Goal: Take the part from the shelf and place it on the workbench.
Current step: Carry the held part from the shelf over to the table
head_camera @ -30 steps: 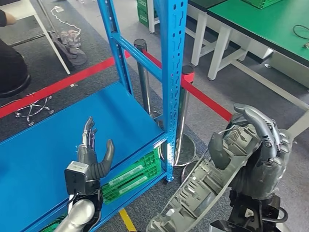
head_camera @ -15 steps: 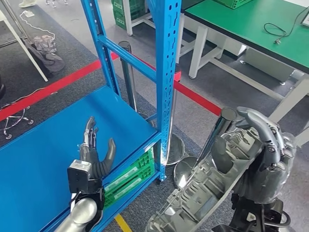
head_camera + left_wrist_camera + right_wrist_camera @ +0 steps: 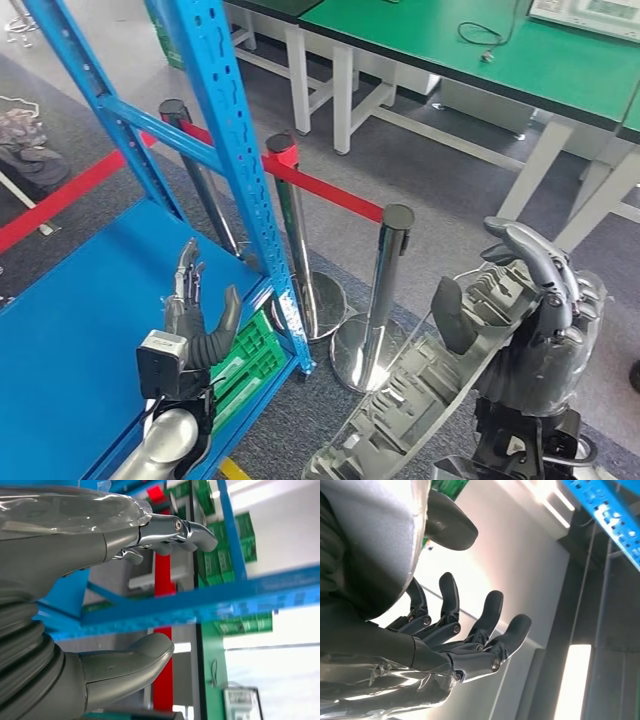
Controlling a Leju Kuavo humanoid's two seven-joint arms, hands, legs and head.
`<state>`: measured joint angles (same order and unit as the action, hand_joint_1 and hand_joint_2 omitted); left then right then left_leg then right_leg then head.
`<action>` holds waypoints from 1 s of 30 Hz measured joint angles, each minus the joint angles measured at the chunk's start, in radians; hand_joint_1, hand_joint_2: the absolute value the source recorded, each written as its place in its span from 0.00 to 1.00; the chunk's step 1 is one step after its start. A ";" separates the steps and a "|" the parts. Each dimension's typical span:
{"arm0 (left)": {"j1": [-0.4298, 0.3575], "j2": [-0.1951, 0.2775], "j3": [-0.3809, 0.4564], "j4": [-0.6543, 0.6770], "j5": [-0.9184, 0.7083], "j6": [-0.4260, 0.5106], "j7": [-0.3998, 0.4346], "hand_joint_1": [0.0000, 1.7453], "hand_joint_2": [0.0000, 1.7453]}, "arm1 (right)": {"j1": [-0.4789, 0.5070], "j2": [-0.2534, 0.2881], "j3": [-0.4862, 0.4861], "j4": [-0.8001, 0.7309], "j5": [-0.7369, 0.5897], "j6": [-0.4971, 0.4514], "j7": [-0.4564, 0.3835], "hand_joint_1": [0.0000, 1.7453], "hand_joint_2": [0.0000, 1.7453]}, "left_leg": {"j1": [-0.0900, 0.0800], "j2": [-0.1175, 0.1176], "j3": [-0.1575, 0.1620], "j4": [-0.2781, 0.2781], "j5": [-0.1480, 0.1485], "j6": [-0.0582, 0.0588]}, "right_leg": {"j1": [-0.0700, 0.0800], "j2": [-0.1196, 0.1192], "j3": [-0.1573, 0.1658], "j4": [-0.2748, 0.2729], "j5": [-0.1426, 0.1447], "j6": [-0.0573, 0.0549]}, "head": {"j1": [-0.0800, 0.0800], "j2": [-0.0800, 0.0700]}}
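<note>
The part [image 3: 407, 400] is a long grey moulded plastic panel with ribs and pockets. It slants from the lower middle up to the right in the head view. My right hand [image 3: 547, 320] grips its upper end, fingers curled over the top edge and thumb pressed on its face. In the right wrist view the right hand [image 3: 444, 640] has its fingers spread past the pale part [image 3: 376, 540]. My left hand [image 3: 192, 320] is held upright over the blue shelf board [image 3: 68, 340], fingers apart and holding nothing; the left wrist view shows this hand [image 3: 56, 565] the same way. The green-topped workbench [image 3: 483, 50] stands at the far right.
A blue shelf post [image 3: 234, 150] rises between my hands. Three chrome stanchions [image 3: 389, 290] [image 3: 290, 230] joined by a red belt [image 3: 324, 190] stand on the grey floor between me and the workbench. A green crate [image 3: 249, 365] sits under the shelf board. Cables lie on the workbench.
The whole picture has slid left, so the camera has turned right: the shelf moved toward the left and more of the workbench and stanchions shows. Both hands keep their pose and the part stays held.
</note>
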<state>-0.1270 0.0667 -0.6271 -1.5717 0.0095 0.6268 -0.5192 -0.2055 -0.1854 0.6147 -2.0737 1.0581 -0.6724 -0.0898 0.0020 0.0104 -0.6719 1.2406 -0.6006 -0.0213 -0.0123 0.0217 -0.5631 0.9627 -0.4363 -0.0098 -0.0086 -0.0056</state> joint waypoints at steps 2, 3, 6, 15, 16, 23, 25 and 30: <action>0.000 0.000 0.000 0.000 0.000 0.000 0.000 0.00 1.00 | 0.001 0.000 0.000 0.000 -0.005 0.000 -0.001 1.00 1.00 | 0.000 -0.004 -0.005 -0.004 0.030 0.004 | 0.001 0.028 -0.001 0.000 0.001 -0.001 | -0.007 0.000; -0.001 0.000 0.000 0.000 0.000 0.000 0.000 0.00 1.00 | 0.001 0.000 0.000 0.000 -0.008 0.000 -0.002 1.00 1.00 | 0.000 -0.011 0.023 -0.066 0.070 0.008 | 0.002 0.041 0.001 0.000 0.002 0.000 | -0.010 0.000; -0.006 0.000 0.000 0.000 0.000 0.000 0.000 0.00 1.00 | 0.001 0.000 0.000 0.000 -0.012 0.000 -0.005 1.00 1.00 | 0.000 -0.067 0.113 -0.265 0.151 0.022 | -0.001 0.077 -0.002 0.001 0.005 0.008 | -0.014 0.000; -0.012 -0.005 0.000 0.000 0.000 0.000 0.001 0.00 1.00 | 0.003 -0.004 0.000 -0.004 -0.012 0.000 -0.006 1.00 1.00 | 0.001 0.022 0.142 -0.317 0.160 0.055 | -0.001 -0.010 -0.137 0.260 -0.121 0.049 | 0.019 0.000; -0.011 -0.005 0.000 0.000 0.000 -0.001 0.001 0.00 1.00 | 0.004 -0.004 0.000 -0.004 -0.012 0.000 -0.006 1.00 1.00 | 0.000 0.035 0.142 -0.317 0.158 0.055 | -0.002 -0.014 -0.154 0.297 -0.128 0.051 | 0.024 0.000; -0.013 -0.006 0.000 0.000 0.000 -0.002 -0.001 0.00 1.00 | 0.008 -0.007 0.000 -0.005 -0.012 0.000 -0.015 1.00 1.00 | -0.014 0.107 0.152 -0.299 0.134 0.031 | 0.008 -0.094 0.007 0.004 -0.010 0.037 | 0.042 0.000; -0.014 -0.006 0.000 0.000 0.000 -0.002 -0.002 0.00 1.00 | 0.013 -0.007 -0.001 -0.005 -0.013 0.000 -0.021 1.00 1.00 | -0.013 0.117 0.153 -0.293 0.127 0.024 | 0.007 -0.069 0.005 0.002 -0.007 0.026 | 0.033 0.000; -0.011 -0.004 0.000 0.000 0.000 0.000 -0.006 0.00 1.00 | 0.017 -0.007 -0.002 -0.006 -0.017 0.000 -0.033 1.00 1.00 | 0.002 0.002 0.028 -0.038 0.004 0.007 | 0.002 -0.005 0.003 -0.003 0.000 0.007 | 0.006 0.000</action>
<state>-0.1380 0.0628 -0.6271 -1.5717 0.0093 0.6268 -0.5253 -0.1882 -0.1923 0.6127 -2.0796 1.0414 -0.6724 -0.1227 0.0042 0.0128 -0.6436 1.2028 -0.5963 -0.0139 -0.0101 0.0171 -0.5602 0.9600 -0.4358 -0.0026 -0.0025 -0.0055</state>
